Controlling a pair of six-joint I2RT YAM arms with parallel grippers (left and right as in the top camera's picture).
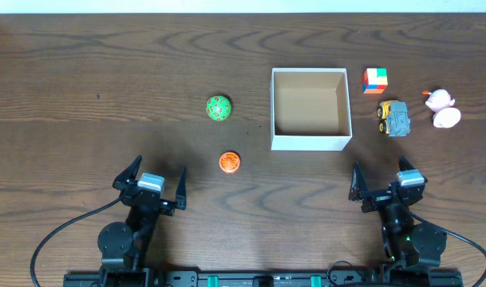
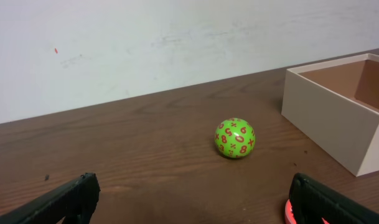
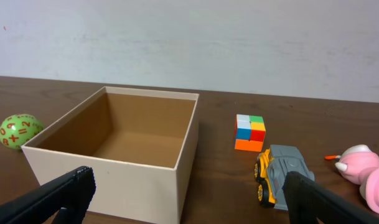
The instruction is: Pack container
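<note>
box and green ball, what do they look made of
The box looks like cardboard: matte white outer walls, plain brown inside, thin straight edges. The green ball seems plastic or rubber, hard to say which: smooth, with a slight sheen and printed red numbers.

1 container [image 1: 310,143], 1 ball, 1 toy orange slice, 1 cube [image 1: 375,80], 1 truck [image 1: 394,118], 1 figurine [image 1: 440,100]

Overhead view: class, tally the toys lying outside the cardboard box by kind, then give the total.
Balls: 1, the green ball
Toy orange slice: 1
Colour cube: 1
Toy truck: 1
Pink figure: 1
Toys inside the container: 0
Total: 5
</note>
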